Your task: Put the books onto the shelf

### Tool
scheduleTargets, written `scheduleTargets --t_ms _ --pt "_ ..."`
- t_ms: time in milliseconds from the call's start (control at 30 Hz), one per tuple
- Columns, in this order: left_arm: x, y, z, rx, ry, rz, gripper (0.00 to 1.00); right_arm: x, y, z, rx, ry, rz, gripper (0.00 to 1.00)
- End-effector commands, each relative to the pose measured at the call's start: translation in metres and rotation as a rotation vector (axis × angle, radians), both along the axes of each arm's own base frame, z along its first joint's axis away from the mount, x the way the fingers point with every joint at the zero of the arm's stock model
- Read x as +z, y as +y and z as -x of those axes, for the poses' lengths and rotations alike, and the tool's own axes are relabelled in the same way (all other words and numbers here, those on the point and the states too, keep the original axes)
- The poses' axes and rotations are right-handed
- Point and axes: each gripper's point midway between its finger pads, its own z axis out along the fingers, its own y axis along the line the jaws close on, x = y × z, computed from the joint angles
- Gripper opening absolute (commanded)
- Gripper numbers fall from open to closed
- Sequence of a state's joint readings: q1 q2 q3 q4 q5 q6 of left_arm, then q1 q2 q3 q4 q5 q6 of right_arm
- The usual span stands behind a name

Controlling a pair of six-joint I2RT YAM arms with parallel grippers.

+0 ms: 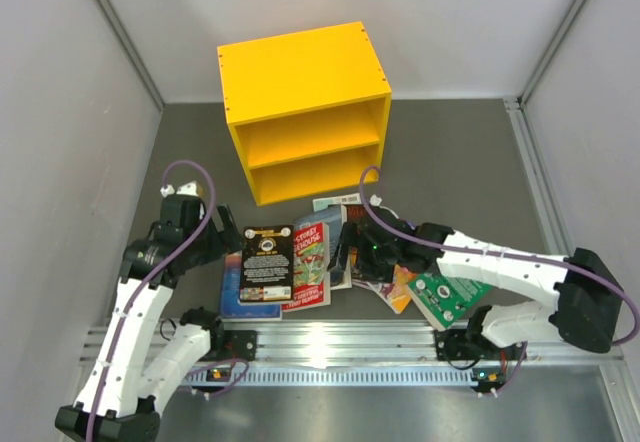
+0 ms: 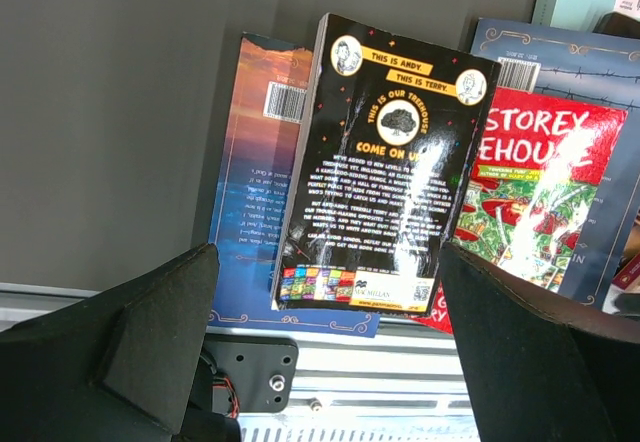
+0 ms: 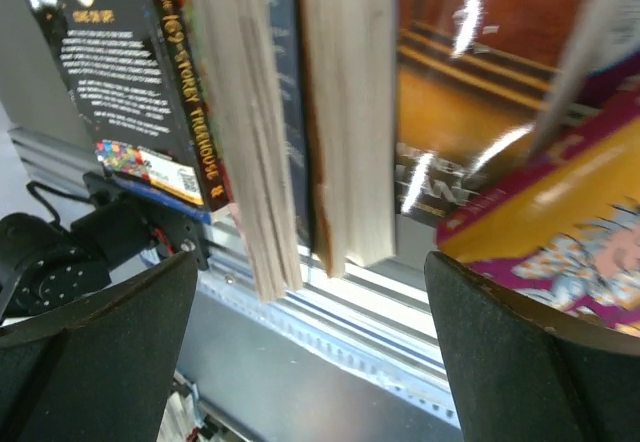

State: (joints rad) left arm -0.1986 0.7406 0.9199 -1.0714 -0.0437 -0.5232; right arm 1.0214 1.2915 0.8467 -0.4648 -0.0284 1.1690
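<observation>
Now hovering left gripper (image 2: 330,249), fingers wide, above black book (image 2: 385,162) fronting shelf (image 1: 300,67); hanging right gripper (image 3: 312,258), equally wide, over neighbouring books (image 3: 345,112).

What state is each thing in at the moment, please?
shelf: upright, both compartments empty.
black book: flat, back cover up, atop the blue book.
red-and-white book: flat, front cover up.
green book: lying flat.
left tool: open, holding nothing.
right tool: open, holding nothing.
</observation>
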Motion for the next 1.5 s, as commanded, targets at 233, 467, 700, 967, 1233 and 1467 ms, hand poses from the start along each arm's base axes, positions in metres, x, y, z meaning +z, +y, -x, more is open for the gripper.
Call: scheduleTargets --t_ms 233,467,700,967,1233,1467 --pt "0.012 0.002 -0.001 -0.007 -0.051 -0.011 0.97 0.023 -0.143 -0.076 -0.279 -0.123 0.244 0.96" --pt "0.01 0.001 -0.005 -0.008 -0.037 -0.013 0.97 0.004 -0.162 -0.1 -0.215 -0.074 0.398 0.96" --pt "0.006 0.0 -0.007 -0.01 -0.025 -0.015 0.96 -0.006 -0.148 -0.11 -0.187 -0.022 0.395 0.95" --pt "0.007 0.0 -0.009 -0.01 -0.029 -0.017 0.97 -0.031 -0.145 -0.106 -0.126 0.034 0.504 0.92" --pt "0.005 0.0 -0.009 -0.012 -0.021 -0.018 0.97 -0.064 -0.148 -0.089 -0.067 0.13 0.606 0.66" --pt "0.004 0.0 -0.01 -0.008 -0.016 -0.022 0.97 -0.069 -0.152 -0.086 -0.058 0.141 0.636 0.01"
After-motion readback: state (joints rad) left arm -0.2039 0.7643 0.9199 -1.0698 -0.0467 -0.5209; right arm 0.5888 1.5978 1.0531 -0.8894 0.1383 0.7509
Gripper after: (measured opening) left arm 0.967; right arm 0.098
